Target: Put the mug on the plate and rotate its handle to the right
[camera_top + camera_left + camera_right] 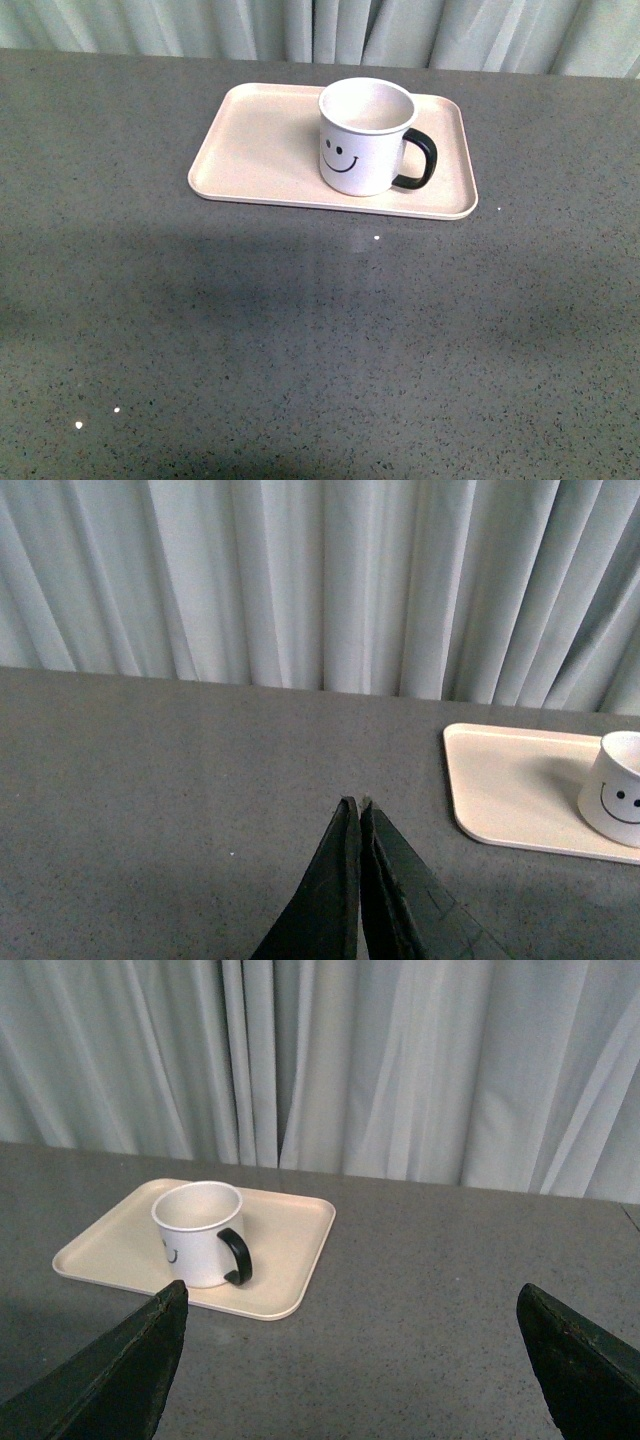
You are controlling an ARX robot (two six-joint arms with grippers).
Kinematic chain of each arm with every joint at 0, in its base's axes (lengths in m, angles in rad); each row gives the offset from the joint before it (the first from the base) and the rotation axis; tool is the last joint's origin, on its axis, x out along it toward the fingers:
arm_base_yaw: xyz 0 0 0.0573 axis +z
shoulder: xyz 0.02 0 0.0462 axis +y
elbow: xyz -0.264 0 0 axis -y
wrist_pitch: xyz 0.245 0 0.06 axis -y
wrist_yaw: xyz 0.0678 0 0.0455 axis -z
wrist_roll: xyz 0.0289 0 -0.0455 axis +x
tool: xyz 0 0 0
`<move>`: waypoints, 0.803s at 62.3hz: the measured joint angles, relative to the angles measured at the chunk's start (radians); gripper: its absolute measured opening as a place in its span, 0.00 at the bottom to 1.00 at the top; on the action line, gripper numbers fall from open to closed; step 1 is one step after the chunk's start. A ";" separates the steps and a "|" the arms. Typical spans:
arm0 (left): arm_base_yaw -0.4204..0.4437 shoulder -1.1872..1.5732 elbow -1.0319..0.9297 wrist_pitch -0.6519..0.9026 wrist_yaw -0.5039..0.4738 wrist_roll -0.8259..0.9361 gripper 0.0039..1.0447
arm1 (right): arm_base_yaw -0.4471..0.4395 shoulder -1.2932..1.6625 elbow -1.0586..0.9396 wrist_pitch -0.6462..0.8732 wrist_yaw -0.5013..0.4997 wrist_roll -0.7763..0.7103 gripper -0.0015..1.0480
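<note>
White mug (365, 135) on plate (262, 150), handle (421, 160) right; your left gripper (358, 803) is pressed together, right gripper (352, 1290) apart, both cropped.

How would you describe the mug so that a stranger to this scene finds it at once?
On the grey speckled table, near the far edge by the curtain, lies a pale pink-beige plate. The mug stands upright, right of its middle. It is the only thing on the plate: white, with a black smiley face and a black handle pointing right.
</note>
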 joint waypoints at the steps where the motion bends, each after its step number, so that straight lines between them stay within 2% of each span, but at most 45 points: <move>1: 0.000 0.000 0.000 0.000 0.000 0.000 0.01 | 0.000 0.000 0.000 0.000 0.000 0.000 0.91; 16: 0.000 -0.001 0.000 0.000 0.000 -0.001 0.02 | 0.000 0.000 0.000 0.000 0.000 0.000 0.91; 19: 0.000 -0.001 0.000 0.000 0.000 0.000 0.13 | 0.000 0.000 0.000 0.000 0.000 0.000 0.91; 33: 0.000 -0.001 0.000 0.000 0.000 -0.001 0.51 | 0.000 0.000 0.000 0.000 0.000 0.000 0.91; 45: 0.000 -0.001 0.000 0.000 0.000 0.000 0.92 | 0.000 0.000 0.000 0.000 0.000 0.000 0.91; 47: 0.000 -0.001 0.000 0.000 0.000 0.000 0.93 | -0.018 0.034 0.019 -0.053 -0.066 -0.024 0.91; 50: 0.000 -0.001 0.000 0.000 -0.001 0.000 0.91 | -0.118 0.229 0.151 -0.328 -0.324 -0.107 0.91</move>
